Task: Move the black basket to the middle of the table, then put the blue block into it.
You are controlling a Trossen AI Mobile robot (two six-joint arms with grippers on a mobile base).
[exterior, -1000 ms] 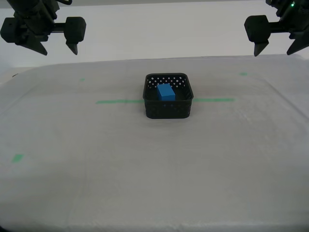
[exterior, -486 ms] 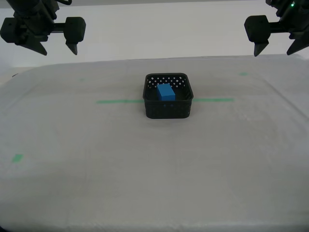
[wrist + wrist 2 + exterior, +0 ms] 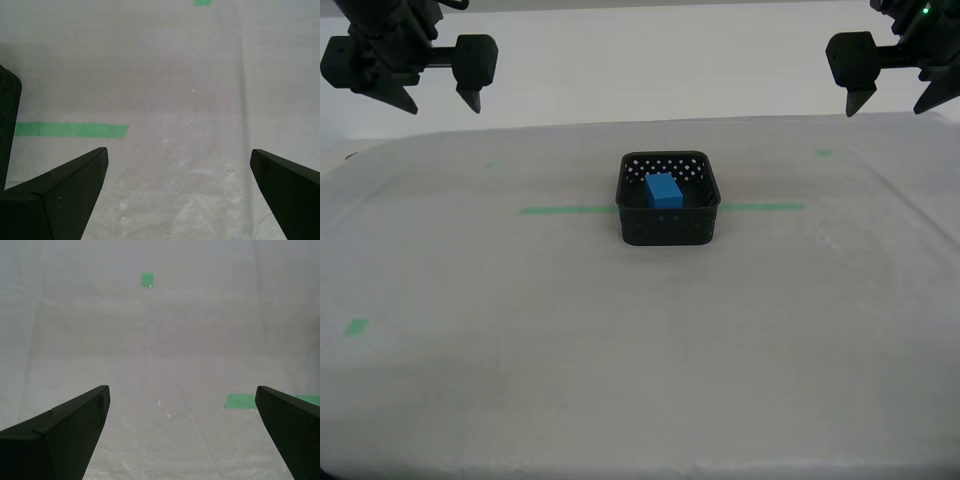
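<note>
— In the middle of the table point(image 3: 620, 340), what stands there?
— The black basket point(image 3: 668, 228), upright on the white sheet, right on the green tape line point(image 3: 560, 210).
— And the grippers?
— My first gripper point(image 3: 178, 151) hangs high at the exterior view's right, jaws spread wide, holding nothing. My second gripper point(image 3: 182, 388), at the exterior view's left, is just as wide apart and empty. Both are well apart from the basket.
— The blue block point(image 3: 663, 190)?
— Inside the basket, on its floor.
</note>
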